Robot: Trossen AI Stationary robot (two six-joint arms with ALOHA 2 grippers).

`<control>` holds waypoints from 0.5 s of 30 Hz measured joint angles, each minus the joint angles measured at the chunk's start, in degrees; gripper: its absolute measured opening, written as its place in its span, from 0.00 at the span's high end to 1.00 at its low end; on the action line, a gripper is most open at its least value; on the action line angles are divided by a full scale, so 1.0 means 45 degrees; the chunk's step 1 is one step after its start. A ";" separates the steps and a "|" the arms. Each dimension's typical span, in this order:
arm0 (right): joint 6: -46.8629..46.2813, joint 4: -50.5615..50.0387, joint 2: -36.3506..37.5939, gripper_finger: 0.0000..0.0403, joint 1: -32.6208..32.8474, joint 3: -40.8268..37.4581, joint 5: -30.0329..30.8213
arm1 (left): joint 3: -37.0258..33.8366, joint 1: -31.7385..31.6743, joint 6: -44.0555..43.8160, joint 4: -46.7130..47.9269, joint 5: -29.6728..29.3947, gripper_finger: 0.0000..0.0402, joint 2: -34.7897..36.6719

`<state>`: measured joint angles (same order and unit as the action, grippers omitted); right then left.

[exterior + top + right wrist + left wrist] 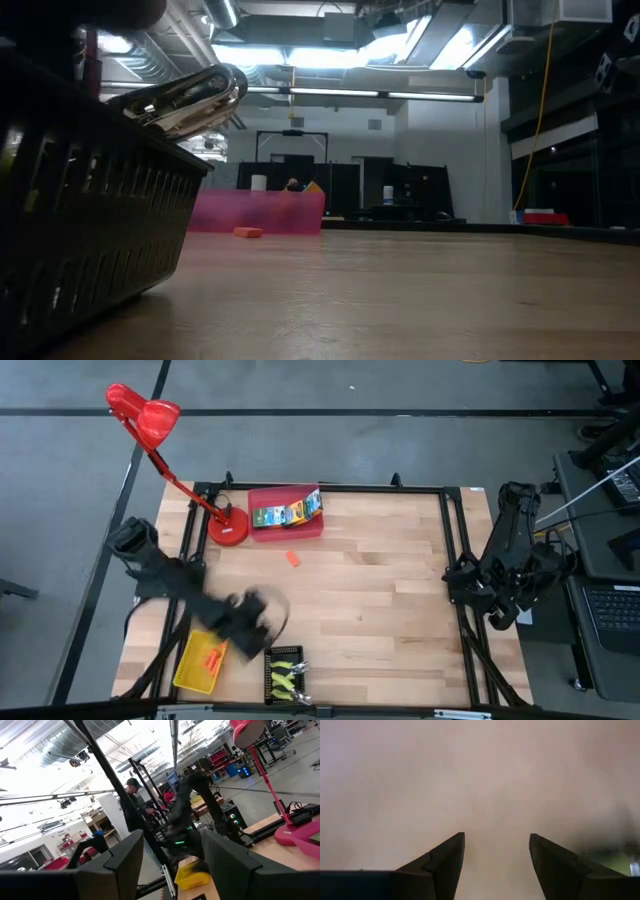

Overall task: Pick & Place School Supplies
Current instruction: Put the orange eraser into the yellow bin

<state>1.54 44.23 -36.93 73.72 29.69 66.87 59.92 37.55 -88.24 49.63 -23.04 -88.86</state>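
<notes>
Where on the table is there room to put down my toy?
The wide bare wood between the red plastic tray and the folded right arm is free. It's crowded at the near-left corner: the yellow tray, the black mesh basket and the left gripper.

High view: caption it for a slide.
Left arm's open fingers above the black tray; one orange piece loose on the table.

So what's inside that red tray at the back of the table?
The red tray holds green-and-yellow printed boxes, lying in a row. Whether anything lies underneath them cannot be seen. One orange piece lies outside, on the wooden table just in front.
</notes>
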 joint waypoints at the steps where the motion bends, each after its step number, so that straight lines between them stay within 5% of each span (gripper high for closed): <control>1: 0.0064 0.0002 0.0077 0.49 0.0029 0.0000 0.0000 | -0.0027 -0.1074 -0.0331 0.0075 -0.0295 0.46 0.0005; 8: 0.0110 -0.0007 0.0160 0.49 0.0071 0.0000 0.0039 | -0.0042 -0.7367 0.1616 -0.2031 0.0109 0.50 -0.0104; 15: -0.0204 -0.0013 0.0065 0.49 0.0071 0.0000 0.0034 | -0.0040 -1.0193 0.1424 -0.2646 0.1184 0.50 -0.0156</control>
<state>0.62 44.17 -36.63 74.04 29.69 67.02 59.73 -8.32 -81.84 37.73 -17.71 -89.56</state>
